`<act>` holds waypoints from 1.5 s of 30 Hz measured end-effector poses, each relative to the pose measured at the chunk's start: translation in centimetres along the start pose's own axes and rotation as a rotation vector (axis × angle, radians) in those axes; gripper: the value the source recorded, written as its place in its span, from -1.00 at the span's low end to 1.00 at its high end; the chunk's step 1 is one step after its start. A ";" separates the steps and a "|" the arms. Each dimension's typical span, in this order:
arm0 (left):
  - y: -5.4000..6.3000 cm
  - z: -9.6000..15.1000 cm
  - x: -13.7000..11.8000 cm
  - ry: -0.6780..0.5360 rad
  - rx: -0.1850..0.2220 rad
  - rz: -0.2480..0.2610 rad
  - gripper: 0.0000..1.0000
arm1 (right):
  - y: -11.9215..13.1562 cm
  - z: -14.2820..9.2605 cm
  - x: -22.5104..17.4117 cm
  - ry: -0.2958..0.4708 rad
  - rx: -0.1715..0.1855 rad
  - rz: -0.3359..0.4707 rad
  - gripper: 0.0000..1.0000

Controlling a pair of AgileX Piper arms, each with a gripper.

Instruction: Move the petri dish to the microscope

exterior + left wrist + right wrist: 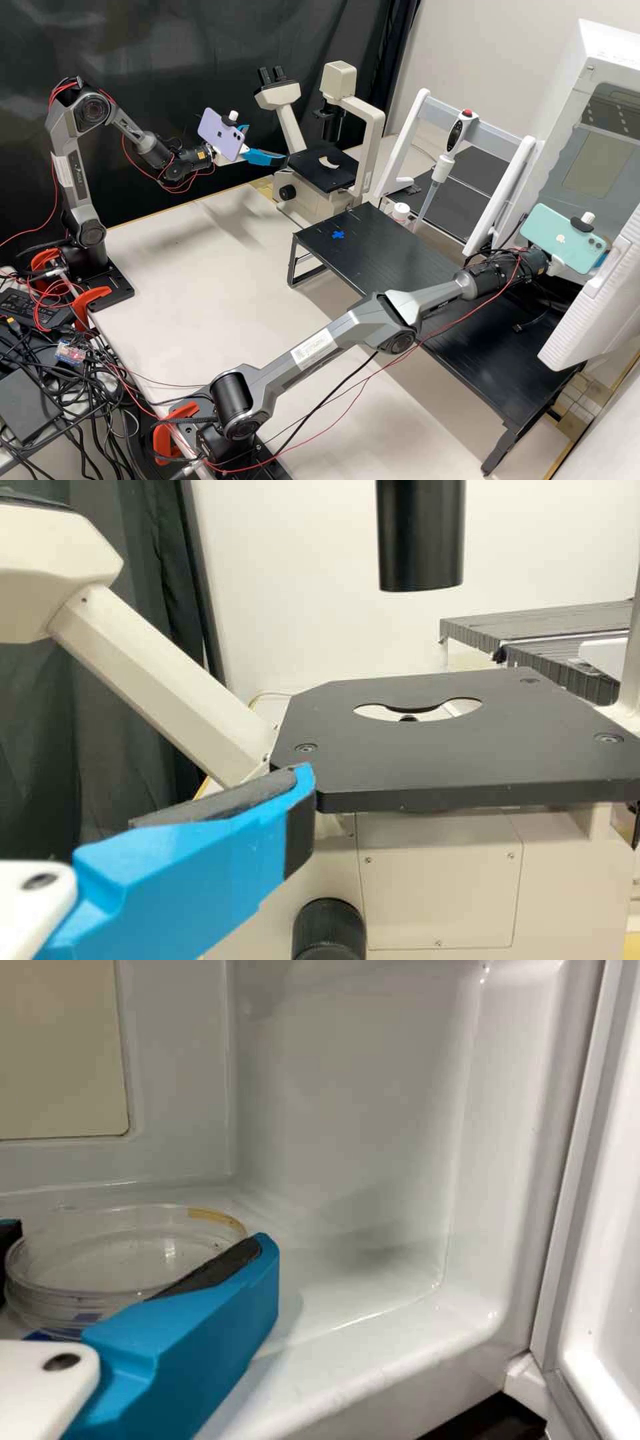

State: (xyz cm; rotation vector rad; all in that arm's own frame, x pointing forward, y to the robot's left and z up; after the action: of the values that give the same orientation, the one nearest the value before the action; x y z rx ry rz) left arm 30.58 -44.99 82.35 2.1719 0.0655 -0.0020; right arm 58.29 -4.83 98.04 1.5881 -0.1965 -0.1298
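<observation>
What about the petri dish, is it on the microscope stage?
No, the right wrist view shows the dish inside the white chamber.

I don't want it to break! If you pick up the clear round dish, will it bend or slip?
The clear dish looks thin-walled and hard, so it'd probably stay stiff but might crack if squeezed. Its smooth, shiny side could be slippery. It's wide and low, so a gentle push would likely slide it, not tip it.
</observation>
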 end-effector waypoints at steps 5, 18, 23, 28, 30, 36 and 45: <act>0.0 0.0 0.0 0.000 0.000 0.000 1.00 | 0.0 0.1 -0.5 -0.008 0.000 0.001 -1.00; 0.0 0.0 0.0 0.000 0.000 0.000 1.00 | 0.8 0.1 -4.8 -0.065 0.006 -0.014 -1.00; 0.0 0.0 0.0 0.000 0.000 0.000 1.00 | 1.3 0.4 -8.7 -0.061 0.009 -0.091 -1.00; 0.0 0.0 0.0 0.000 0.000 0.000 1.00 | 1.6 0.7 -12.5 -0.035 0.038 -0.145 -1.00; 0.0 0.0 0.0 0.000 0.000 0.000 1.00 | 1.6 0.8 -14.0 -0.029 0.061 -0.163 -1.00; 0.0 0.0 0.0 0.000 0.000 0.000 1.00 | 1.6 1.2 -17.8 -0.037 0.074 -0.194 -1.00; 0.0 0.0 0.0 0.000 0.000 0.000 1.00 | 1.2 1.2 -25.2 -0.017 0.050 -0.228 -1.00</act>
State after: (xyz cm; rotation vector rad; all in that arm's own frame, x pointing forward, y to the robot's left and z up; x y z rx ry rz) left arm 30.58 -44.99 82.35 2.1719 0.0655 -0.0020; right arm 33.34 -0.82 98.20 1.6564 -0.0314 -0.3180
